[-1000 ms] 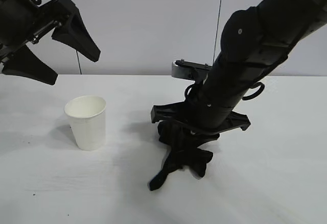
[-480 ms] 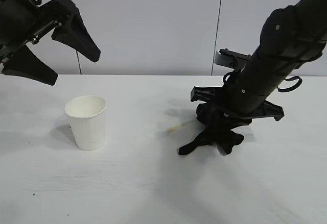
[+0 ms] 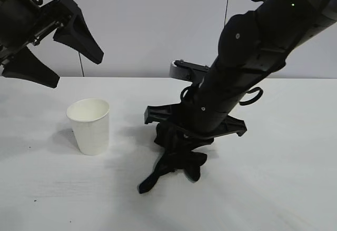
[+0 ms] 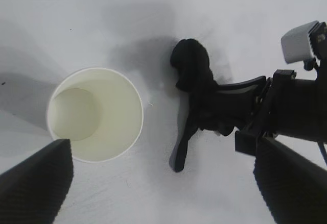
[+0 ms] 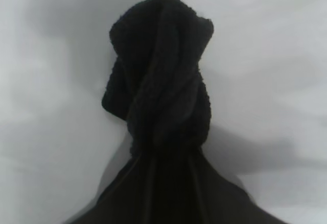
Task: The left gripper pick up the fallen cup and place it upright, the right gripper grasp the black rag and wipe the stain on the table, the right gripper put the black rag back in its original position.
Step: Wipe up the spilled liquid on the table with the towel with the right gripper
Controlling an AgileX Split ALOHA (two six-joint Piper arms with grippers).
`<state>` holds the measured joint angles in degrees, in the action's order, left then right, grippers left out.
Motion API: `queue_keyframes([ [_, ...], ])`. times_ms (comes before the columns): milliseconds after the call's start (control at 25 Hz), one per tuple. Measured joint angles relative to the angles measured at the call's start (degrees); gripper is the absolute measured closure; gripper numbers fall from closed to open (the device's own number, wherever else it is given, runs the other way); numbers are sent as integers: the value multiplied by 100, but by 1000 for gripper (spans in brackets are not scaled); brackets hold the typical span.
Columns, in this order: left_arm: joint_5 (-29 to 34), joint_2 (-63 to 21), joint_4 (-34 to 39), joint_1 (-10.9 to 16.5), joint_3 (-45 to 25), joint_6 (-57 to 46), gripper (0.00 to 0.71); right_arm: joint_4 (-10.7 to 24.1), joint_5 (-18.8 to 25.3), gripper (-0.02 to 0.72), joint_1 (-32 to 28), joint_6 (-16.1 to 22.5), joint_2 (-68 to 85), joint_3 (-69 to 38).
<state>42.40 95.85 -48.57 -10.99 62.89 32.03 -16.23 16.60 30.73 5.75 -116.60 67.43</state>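
Note:
The white cup (image 3: pixel 89 126) stands upright on the white table (image 3: pixel 47 189), left of centre; it also shows from above in the left wrist view (image 4: pixel 95 114). My left gripper (image 3: pixel 55 52) hangs open and empty, high above the table's far left. My right gripper (image 3: pixel 174 162) is shut on the black rag (image 3: pixel 179 147) and presses it onto the table right of the cup. The rag shows bunched between the fingers in the right wrist view (image 5: pixel 158 81) and in the left wrist view (image 4: pixel 193 73). The stain is hidden under the rag and arm.
A grey panelled wall (image 3: pixel 158 26) stands behind the table. The right arm's silver-grey block (image 3: pixel 181 71) sits above the rag. Bare table lies in front of the cup and at the far right.
My right gripper swept right with the rag, baring a yellowish streak half a second ago, then swept back left and nearer, covering it. Cup and left gripper have not moved.

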Motion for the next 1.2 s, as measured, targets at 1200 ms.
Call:
queue_keyframes([
  [1200, 151, 0, 0, 0, 0, 0, 17, 1249, 1229, 624, -1865, 311, -669, 1221],
])
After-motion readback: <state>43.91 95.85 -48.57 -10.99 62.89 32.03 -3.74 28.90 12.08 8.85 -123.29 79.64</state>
